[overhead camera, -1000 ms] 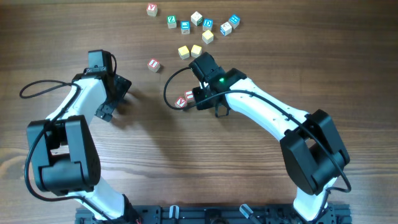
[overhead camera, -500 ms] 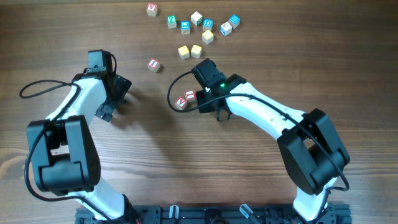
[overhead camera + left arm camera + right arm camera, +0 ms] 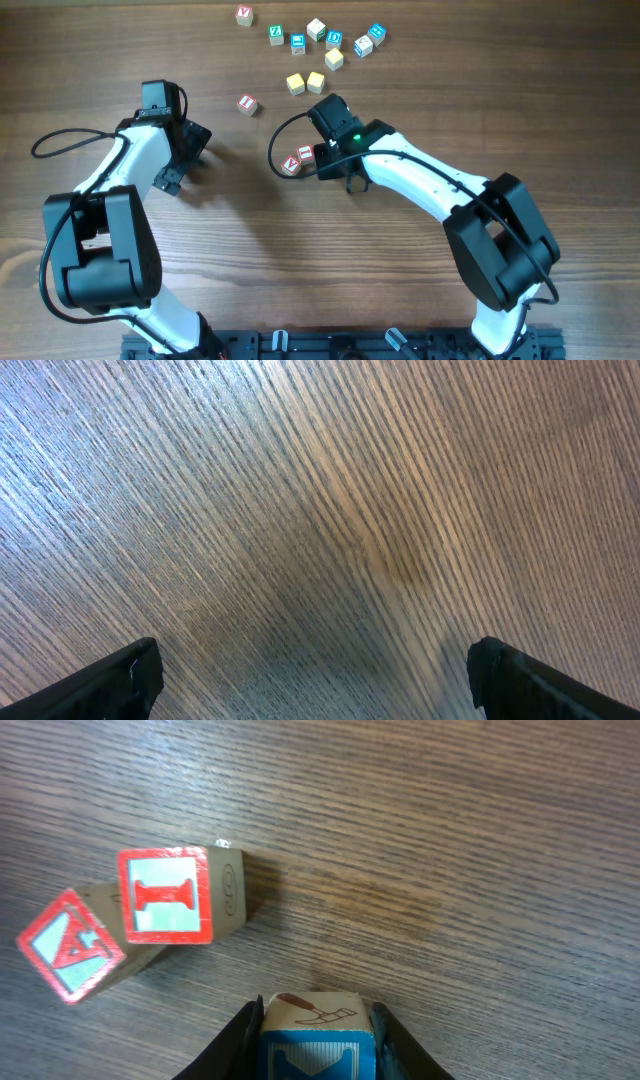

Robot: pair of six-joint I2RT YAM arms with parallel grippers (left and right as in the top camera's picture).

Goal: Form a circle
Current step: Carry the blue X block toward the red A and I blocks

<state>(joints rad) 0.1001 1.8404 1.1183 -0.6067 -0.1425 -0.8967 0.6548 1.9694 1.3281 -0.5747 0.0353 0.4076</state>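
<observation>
The circle was only a start near the middle of the table: two red-lettered cubes touching, one square-on, the other turned like a diamond. Just beside them the right claw was closed narrowly on a blue cube. Two yellow cubes and a lone red cube lay near, with other loose cubes scattered beyond. The left claw stood wide over the table, well apart from all of them
</observation>
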